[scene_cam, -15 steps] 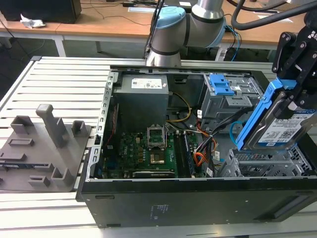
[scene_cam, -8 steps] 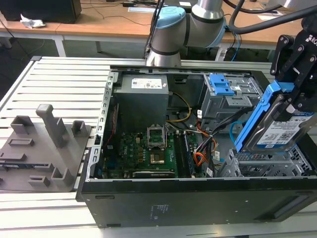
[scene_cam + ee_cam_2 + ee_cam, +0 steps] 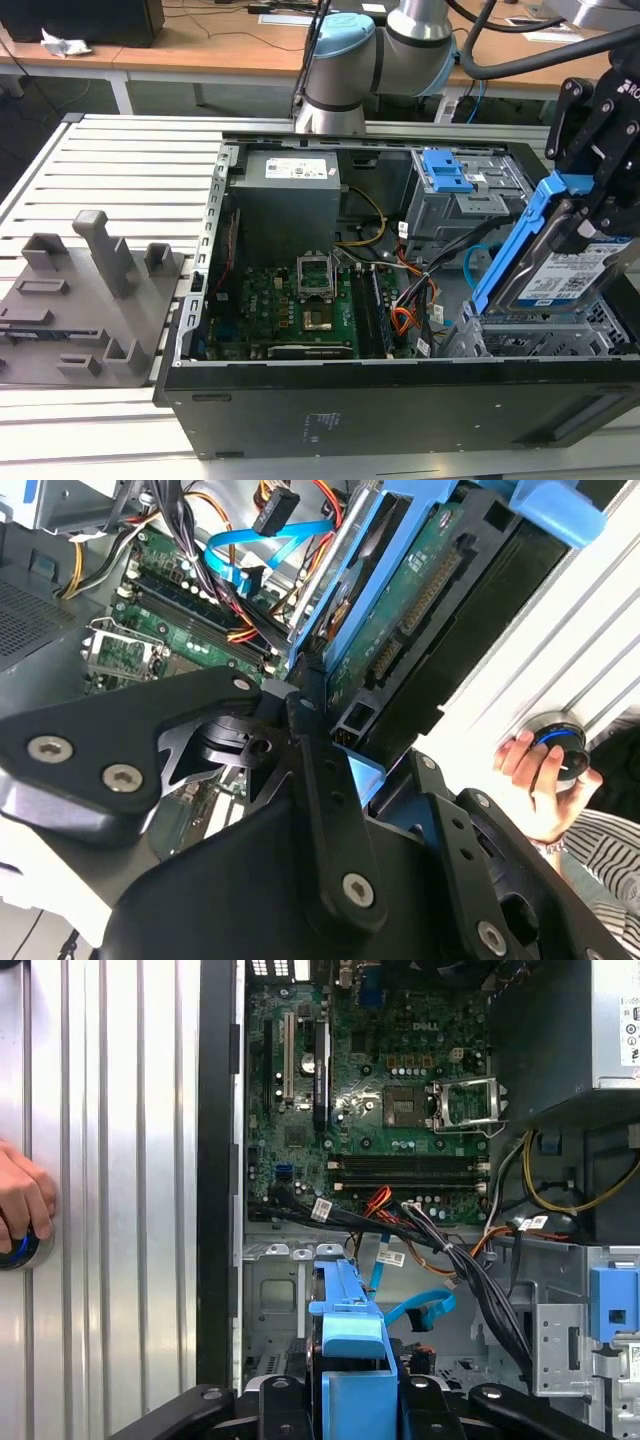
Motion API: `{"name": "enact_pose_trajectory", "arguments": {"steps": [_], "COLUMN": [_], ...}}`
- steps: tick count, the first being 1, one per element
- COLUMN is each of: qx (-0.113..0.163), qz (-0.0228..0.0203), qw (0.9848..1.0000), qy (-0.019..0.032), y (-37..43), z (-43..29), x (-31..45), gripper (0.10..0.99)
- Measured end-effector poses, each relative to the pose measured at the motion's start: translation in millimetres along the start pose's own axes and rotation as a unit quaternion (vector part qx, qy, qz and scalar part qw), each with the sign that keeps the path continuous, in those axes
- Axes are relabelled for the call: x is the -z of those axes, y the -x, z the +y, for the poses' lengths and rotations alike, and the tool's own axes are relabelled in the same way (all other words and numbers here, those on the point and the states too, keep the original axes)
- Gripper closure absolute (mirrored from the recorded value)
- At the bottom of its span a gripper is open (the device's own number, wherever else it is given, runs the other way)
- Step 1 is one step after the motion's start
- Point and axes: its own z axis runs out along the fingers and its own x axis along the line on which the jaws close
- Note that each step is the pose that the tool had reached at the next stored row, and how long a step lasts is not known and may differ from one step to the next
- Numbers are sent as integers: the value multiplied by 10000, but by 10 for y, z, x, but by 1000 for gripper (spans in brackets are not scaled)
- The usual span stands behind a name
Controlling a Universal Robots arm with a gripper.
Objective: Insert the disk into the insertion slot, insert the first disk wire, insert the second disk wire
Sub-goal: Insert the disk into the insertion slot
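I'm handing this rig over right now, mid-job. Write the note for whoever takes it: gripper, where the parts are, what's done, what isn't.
Gripper: shut on the disk, gripping it at its blue bracket.
Disk: steeply tilted, lower end at the insertion slot on the exterior view's right; not seated.
First disk wire: lying loose inside the case, not plugged into the disk.
Second disk wire: loose loop beside the disk, not connected to it.
Done: disk picked up and at the slot.
Left: all three insertions.
Note: a person's hand rests on a button on the table beside the case.
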Motion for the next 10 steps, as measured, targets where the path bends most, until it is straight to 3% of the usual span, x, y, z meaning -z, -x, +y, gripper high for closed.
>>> {"name": "enact_pose_trajectory", "arguments": {"steps": [10], "qx": [0], "qz": [1], "qw": [10000], "qy": [0], "y": [-4], "z": [-7], "x": [-186], "gripper": [722]}}
